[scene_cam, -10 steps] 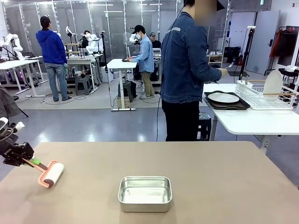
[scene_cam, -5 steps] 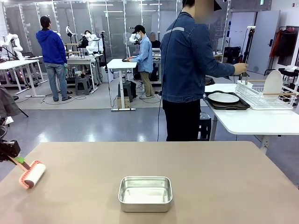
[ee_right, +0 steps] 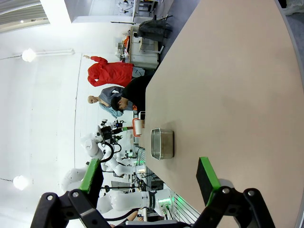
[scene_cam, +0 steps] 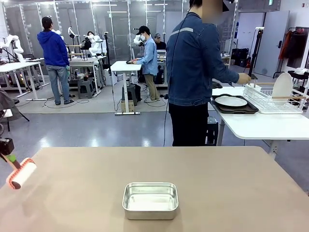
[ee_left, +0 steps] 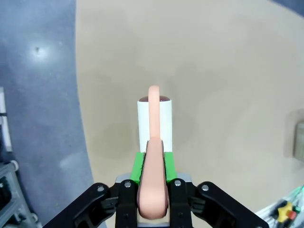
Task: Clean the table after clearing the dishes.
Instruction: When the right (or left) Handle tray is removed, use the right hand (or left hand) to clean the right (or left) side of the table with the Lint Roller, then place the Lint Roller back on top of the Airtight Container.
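Note:
My left gripper (scene_cam: 7, 149) is at the far left edge of the beige table (scene_cam: 217, 183), shut on the pink handle of a lint roller (scene_cam: 21, 174). In the left wrist view the jaws (ee_left: 153, 192) clamp the handle, and the white roll (ee_left: 154, 118) lies over the tabletop (ee_left: 223, 66) near its edge. My right gripper (ee_right: 149, 175) hangs open above the table (ee_right: 228, 71), nothing between its green pads. The dishes are off the big table: one white plate (scene_cam: 231, 101) lies on a dark tray (scene_cam: 236, 109) on the white side table.
A rectangular steel pan (scene_cam: 150, 200) sits near the table's front middle. A person in a denim jacket (scene_cam: 193, 63) stands at the far side, hand (scene_cam: 245, 78) reaching toward a wire dish rack (scene_cam: 263, 99) holding an upright plate (scene_cam: 282, 86).
My left gripper has drawn the lint roller leftward across the table to its left edge. The person's hand has dropped toward the dish rack. The right gripper stays open.

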